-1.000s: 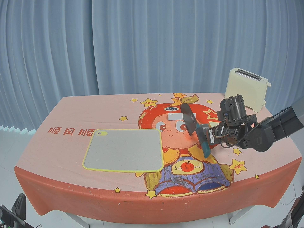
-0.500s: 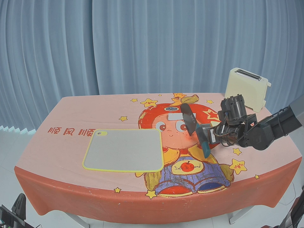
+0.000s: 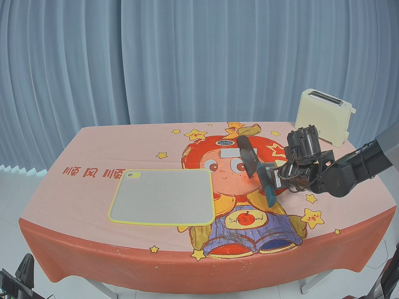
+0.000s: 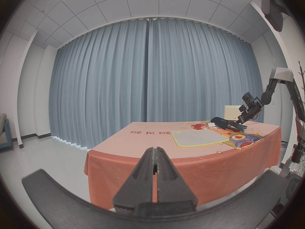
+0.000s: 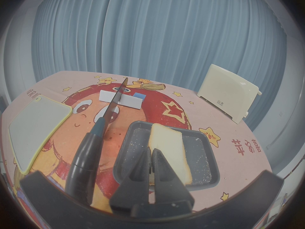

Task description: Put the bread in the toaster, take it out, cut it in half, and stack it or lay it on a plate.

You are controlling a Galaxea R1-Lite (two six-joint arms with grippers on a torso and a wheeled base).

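Bread (image 5: 166, 147) lies flat in the dark tray (image 5: 200, 156) on the right half of the table (image 3: 104, 146). Its long axis runs rim to rim, with one end under the right gripper (image 5: 151, 151) and the other pointing toward the curtain. It lies roughly along the same line as the knife (image 3: 257, 167) just beside the tray. The knife's handle points toward the robot and its blade crosses a white block (image 5: 120, 99).

vs 1 s ago: the right arm has crept slightly away from the robot and a touch left. Knife, cutting board (image 3: 164, 196) and toaster (image 3: 324, 115) are unchanged.

Right gripper: fingers pressed together, nothing between them, tips over the near end of the bread. Can't tell if they touch it.

Left gripper (image 4: 155, 150): fingers closed, empty, hanging off the table and well apart from it on the cutting-board side.
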